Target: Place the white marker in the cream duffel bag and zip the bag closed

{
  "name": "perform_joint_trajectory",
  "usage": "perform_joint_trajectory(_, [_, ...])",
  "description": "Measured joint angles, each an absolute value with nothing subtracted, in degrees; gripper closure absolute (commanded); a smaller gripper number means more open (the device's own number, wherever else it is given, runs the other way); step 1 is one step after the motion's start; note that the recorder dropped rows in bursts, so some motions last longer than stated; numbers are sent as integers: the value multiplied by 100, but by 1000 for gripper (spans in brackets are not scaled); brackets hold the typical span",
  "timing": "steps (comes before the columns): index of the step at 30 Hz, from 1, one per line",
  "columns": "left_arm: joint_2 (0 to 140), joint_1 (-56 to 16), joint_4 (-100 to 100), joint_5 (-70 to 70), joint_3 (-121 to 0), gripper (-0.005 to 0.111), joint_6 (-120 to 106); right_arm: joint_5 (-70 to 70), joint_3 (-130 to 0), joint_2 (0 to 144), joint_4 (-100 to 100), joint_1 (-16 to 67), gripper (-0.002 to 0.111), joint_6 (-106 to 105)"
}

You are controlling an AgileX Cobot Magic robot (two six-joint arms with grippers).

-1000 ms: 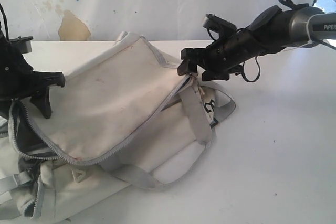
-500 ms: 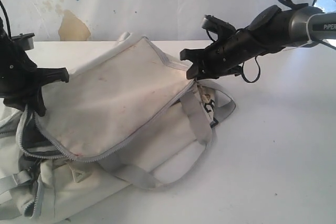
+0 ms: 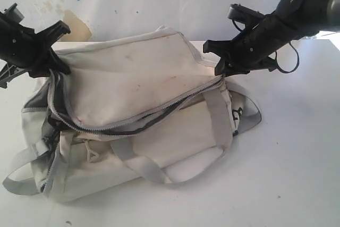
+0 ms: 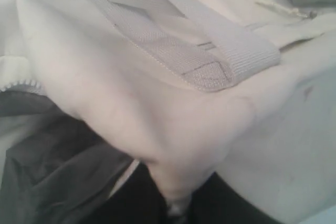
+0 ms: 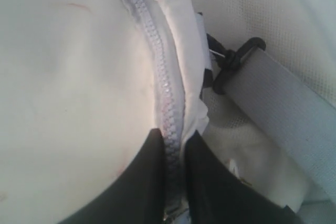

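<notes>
Step in hand: judged to be the closing stage, with the bag (image 3: 133, 78) held by both ends and its top opening not yet zipped.
Left gripper (image 3: 51, 63): closed on a fold of cream fabric at the bag's left end. In the left wrist view the dark fingers (image 4: 142, 203) sat either side of that fold.
Right gripper (image 3: 220, 68): pinched shut on the zipper (image 5: 167, 93) seam at the bag's right end, one finger each side of the teeth.
Zipper: gaped along the bag's front edge, with dark lining (image 3: 56, 107) showing at the left end.
Marker: not seen in any view. It was judged likely to be inside the bag, but this could not be confirmed.
Next move: judged to call for one gripper keeping its end taut while the other took the slider and drew it along the full seam. Slack cloth would likely snag the teeth.
Hidden or unclear: the slider could not be located. The bag's interior was dark. The left gripper's fingertips were cut off at the edge of its wrist view. The far side of the bag was out of sight.
Other items: a grey strap (image 4: 210, 51) lay over the bag near the left gripper, and a black clip (image 5: 231, 61) sat beside the seam.
</notes>
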State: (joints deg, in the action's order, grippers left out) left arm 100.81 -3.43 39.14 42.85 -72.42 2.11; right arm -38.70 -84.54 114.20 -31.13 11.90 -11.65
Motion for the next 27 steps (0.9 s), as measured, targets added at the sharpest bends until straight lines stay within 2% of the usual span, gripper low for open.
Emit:
perform_joint_trajectory(9, [10118, -330, 4324, 3822, -7242, 107, -209, -3595, -7461, 10611, -3199, 1200, 108, -803])
perform_joint_trajectory(14, [10118, -342, 4492, 3835, -7242, 107, -784, -2966, -6979, 10397, -3199, 1218, 108, -689])
perform_joint_trajectory(16, [10118, -342, 4528, 3901, -7242, 104, -975, -2844, -6877, 10397, -3187, 1223, 107, -689])
perform_joint_trajectory(18, [10118, -342, 4528, 3948, -7242, 95, -1266, -2831, -6850, 10397, -3133, 1232, 101, -725])
perform_joint_trajectory(20, [10118, -342, 4528, 4031, -7242, 82, -1505, -2855, -6850, 10388, -3097, 1232, 90, -799])
perform_joint_trajectory(24, [10118, -308, 4468, 4060, -7242, 46, -1628, -2866, -6838, 10388, -2913, 1199, 56, -903])
perform_joint_trajectory(27, [10118, -260, 4410, 4001, -7242, 30, -1650, -2881, -6827, 10388, -2798, 1159, 40, -941])
